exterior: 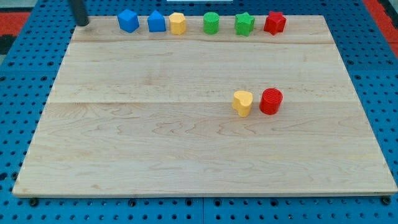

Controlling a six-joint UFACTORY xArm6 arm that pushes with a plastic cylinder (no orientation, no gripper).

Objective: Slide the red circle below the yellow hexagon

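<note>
While the tip [81, 23], a bare rod with no pincer to clench, hangs clear at the bench [155, 162] corner, the red circle [271, 101] sits far to its right and lower, beside a yellow heart [242, 103]. The yellow hexagon [178, 23] stands nearer, level with the tip.

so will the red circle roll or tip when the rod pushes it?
Probably neither. The red circle stands on its flat end, squat and wide, so it should slide rather than tip. Round sides may let it slip off my tip if pushed off-centre. It sits nearly against the yellow heart-shaped block, so a push toward the view's left would likely shove both.
</note>
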